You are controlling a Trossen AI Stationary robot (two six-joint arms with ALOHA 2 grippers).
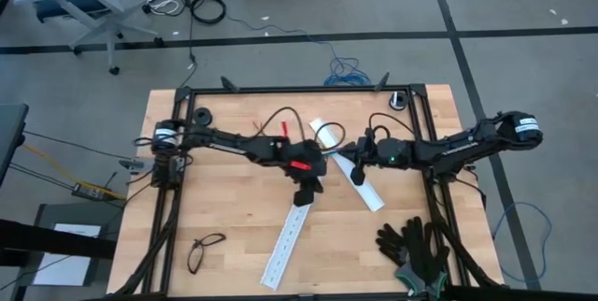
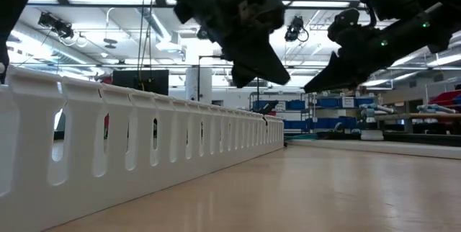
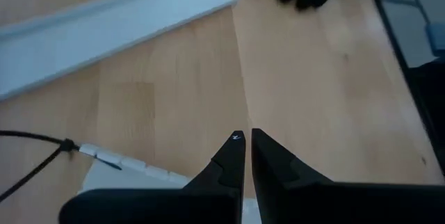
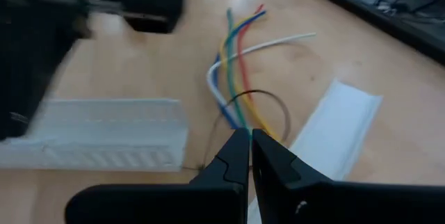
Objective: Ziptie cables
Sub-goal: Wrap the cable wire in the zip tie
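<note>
The cables (image 4: pixel 233 50) are a loose bundle of blue, green, yellow, red and white wires lying on the wooden table near its middle (image 1: pixel 329 136). A thin black loop (image 4: pixel 268 100) crosses them. In the right wrist view my right gripper (image 4: pixel 249 135) is shut, above the table just short of the bundle's near end, with nothing seen between its fingers. It shows right of centre in the high view (image 1: pixel 358 178). My left gripper (image 3: pixel 245 139) is shut over the far end of the perforated rail, empty. Both hang clear of the table in the low view.
One white perforated rail (image 1: pixel 285 245) runs toward the near edge, and a plain white strip (image 1: pixel 366 189) lies under the right gripper. The strip (image 4: pixel 334 133) lies beside the cables. Black gloves (image 1: pixel 416 245) sit near right, glasses (image 1: pixel 206 250) near left, and a thin black tie (image 3: pixel 35 158) lies by the left gripper.
</note>
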